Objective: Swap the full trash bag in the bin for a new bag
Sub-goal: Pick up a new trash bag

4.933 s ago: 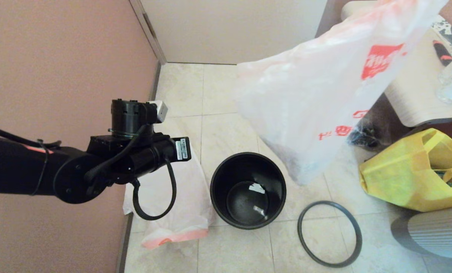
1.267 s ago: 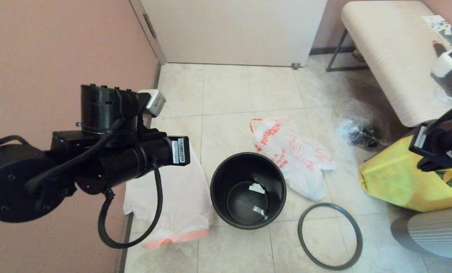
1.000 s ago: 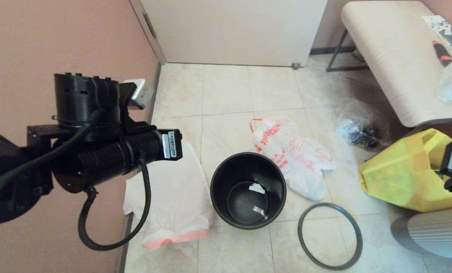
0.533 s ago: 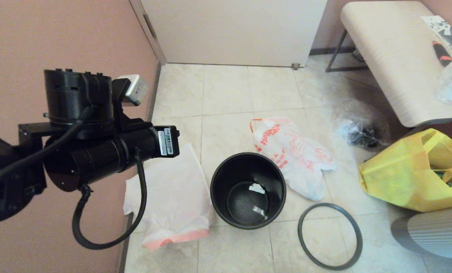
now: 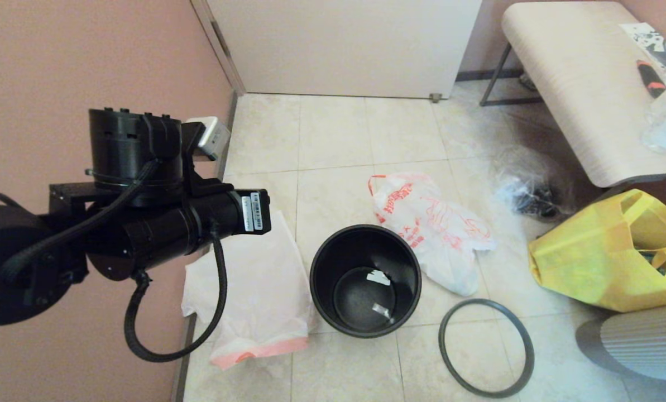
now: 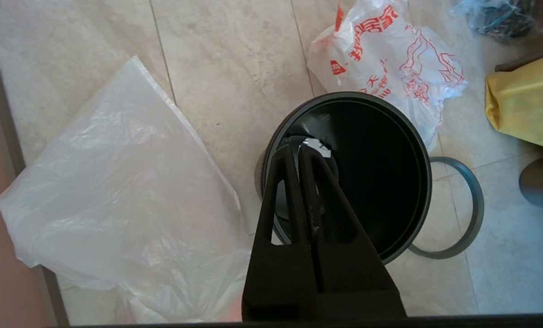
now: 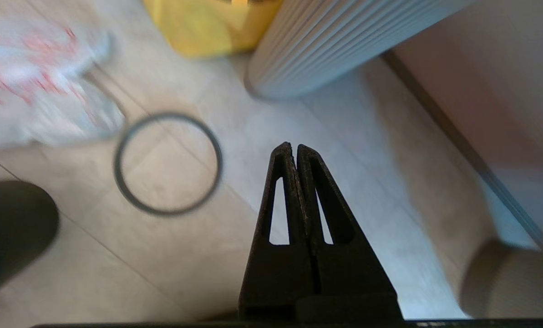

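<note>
The bin (image 5: pixel 365 279) stands upright on the tiled floor, open and unlined, with only a couple of pale scraps on its bottom. Its hoop (image 5: pixel 486 346) is off and lies flat on the tiles just beside the bin, on the robot's right and slightly nearer the robot, not touching it. The new bag (image 5: pixel 436 229) lies crumpled on the floor, touching the bin's far right side, red lettering up, one orange-red handle pointing away from the bin. A flat white bag with an orange-red edge (image 5: pixel 254 290) lies on the bin's left, against the pink wall (image 5: pixel 59 56); whether it is the full trash bag cannot be told. Further right of the bin sit a yellow tote (image 5: pixel 606 262) and a clear bag with dark contents (image 5: pixel 528 190), well apart from it. The left gripper (image 6: pixel 297 152) hangs above the bin's left rim, fingers pressed together, holding nothing. The right gripper (image 7: pixel 294 148) is clenched and empty too, over bare tiles on the hoop's side of the bin; the view there is blurred.
</note>
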{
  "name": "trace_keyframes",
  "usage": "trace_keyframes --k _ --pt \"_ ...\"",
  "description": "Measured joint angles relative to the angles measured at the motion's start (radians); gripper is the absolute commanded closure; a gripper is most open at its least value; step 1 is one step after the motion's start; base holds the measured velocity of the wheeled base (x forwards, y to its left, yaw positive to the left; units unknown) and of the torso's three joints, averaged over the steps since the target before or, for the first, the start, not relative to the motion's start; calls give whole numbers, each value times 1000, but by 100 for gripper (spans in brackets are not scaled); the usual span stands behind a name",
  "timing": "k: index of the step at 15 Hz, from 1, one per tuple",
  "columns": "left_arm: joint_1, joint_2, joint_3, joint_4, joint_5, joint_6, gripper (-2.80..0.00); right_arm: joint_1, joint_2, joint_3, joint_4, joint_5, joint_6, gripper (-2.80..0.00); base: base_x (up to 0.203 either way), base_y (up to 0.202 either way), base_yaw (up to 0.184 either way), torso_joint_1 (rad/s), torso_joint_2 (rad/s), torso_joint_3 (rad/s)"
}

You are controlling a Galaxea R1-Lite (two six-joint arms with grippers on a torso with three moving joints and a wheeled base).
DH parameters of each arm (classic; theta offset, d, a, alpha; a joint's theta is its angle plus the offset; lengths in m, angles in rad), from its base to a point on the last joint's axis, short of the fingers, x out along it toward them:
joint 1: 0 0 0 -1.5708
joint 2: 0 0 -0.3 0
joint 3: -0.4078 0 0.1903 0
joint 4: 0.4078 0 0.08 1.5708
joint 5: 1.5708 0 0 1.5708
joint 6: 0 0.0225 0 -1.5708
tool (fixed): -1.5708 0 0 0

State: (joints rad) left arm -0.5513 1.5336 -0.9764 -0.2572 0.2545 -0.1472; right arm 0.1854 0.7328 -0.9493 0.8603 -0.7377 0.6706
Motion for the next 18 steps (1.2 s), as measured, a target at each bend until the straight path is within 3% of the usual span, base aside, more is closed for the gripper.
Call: trace_keyframes --k 2,5,9,11,14,16,18 --pt "-8 -2 0 0 1 0 0 -26 -142 14 -11 58 -117 0 0 0 0 0 0 0" --pt "-13 -2 3 1 1 0 0 -45 -324 55 -16 235 -301 0 0 0 0 0 0 0" --pt "-14 5 1 0 1 1 0 -52 -429 91 45 543 -361 0 0 0 0 0 0 0" --pt "-13 9 0 0 1 0 0 -53 -445 96 48 652 -413 0 0 0 0 0 0 0" --pt "-13 10 0 0 1 1 0 -54 -454 97 64 663 -499 0 0 0 0 0 0 0" --pt "-13 10 -3 -1 1 1 0 -105 -461 88 80 666 -531 0 0 0 0 0 0 0" --pt "-13 11 -3 0 1 1 0 -172 -499 112 94 753 -602 0 0 0 0 0 0 0"
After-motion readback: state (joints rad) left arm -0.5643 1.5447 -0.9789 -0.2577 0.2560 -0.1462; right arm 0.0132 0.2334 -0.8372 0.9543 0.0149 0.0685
